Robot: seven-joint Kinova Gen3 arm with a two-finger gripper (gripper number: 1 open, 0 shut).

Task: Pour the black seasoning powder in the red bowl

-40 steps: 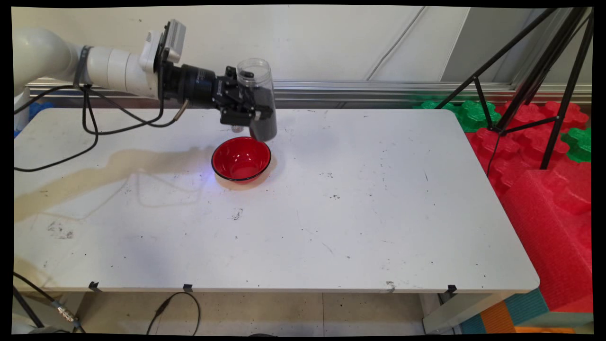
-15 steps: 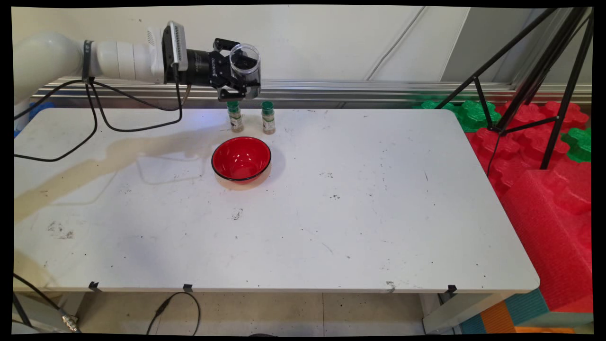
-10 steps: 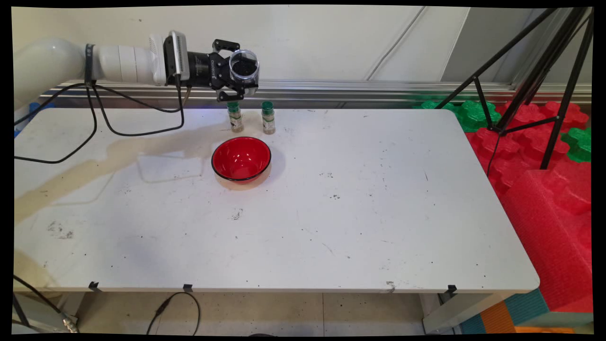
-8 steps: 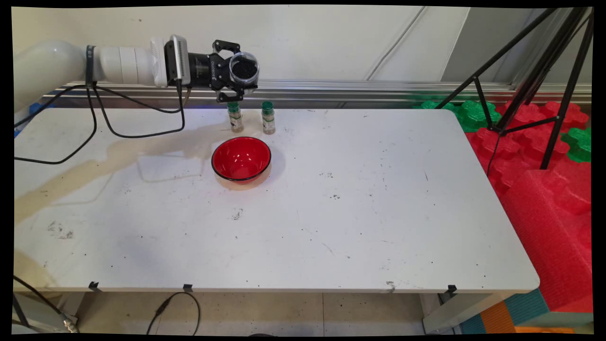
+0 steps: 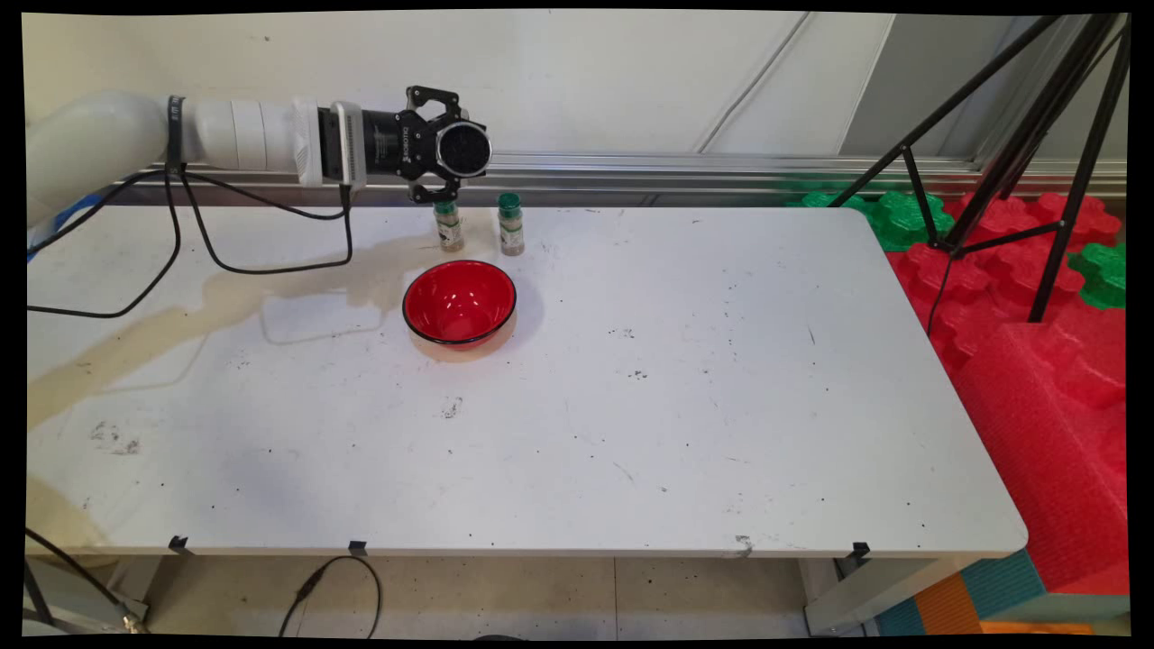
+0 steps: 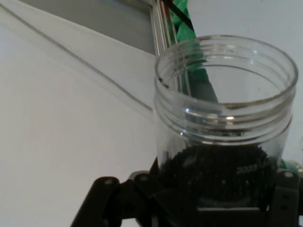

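Observation:
My gripper point(image 5: 462, 150) hangs level above the table's far edge, shut on a clear plastic jar point(image 5: 463, 149) with black grains in it. The jar lies on its side with its open mouth turned toward the near side. In the hand view the jar point(image 6: 222, 118) fills the right half, the grains pooled low by the gripper point(image 6: 199, 201). A red bowl point(image 5: 460, 303) stands on the table below and nearer. Two small green-capped spice bottles point(image 5: 446, 225) point(image 5: 511, 225) stand just under the gripper, behind the bowl.
The white table point(image 5: 676, 406) stretches wide to the right and front. A black tripod point(image 5: 1019, 153) and red foam blocks point(image 5: 1046, 397) stand off its right side. Black cables point(image 5: 180, 243) hang from the arm over the table's left.
The jar has moved across and come down a little, still well above the table. The hand has rolled, tipping the jar from upright onto its side, mouth toward the near side.

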